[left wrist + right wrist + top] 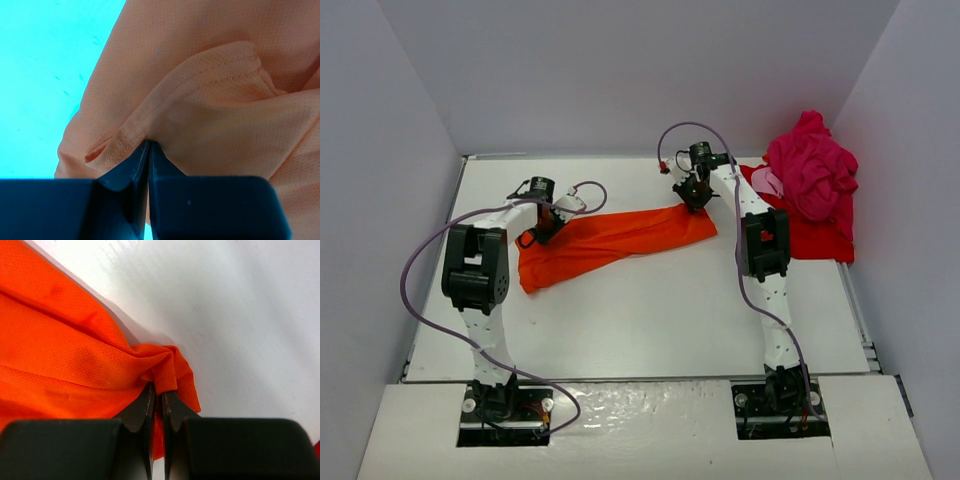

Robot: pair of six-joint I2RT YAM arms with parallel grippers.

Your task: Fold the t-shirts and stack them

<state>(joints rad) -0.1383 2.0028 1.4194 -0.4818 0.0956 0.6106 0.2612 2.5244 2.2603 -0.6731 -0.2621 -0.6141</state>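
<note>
From above, a hard lift could tug a thin pinch free and drop the orange shirt (610, 240), a wrinkled band stretched on the surface (650, 320) left of the pink heap (810, 165). Left wrist: left pincer (149, 145) clamped on a hem fold. Right wrist: right pincer (160, 392) clamped on a bunched corner.
</note>
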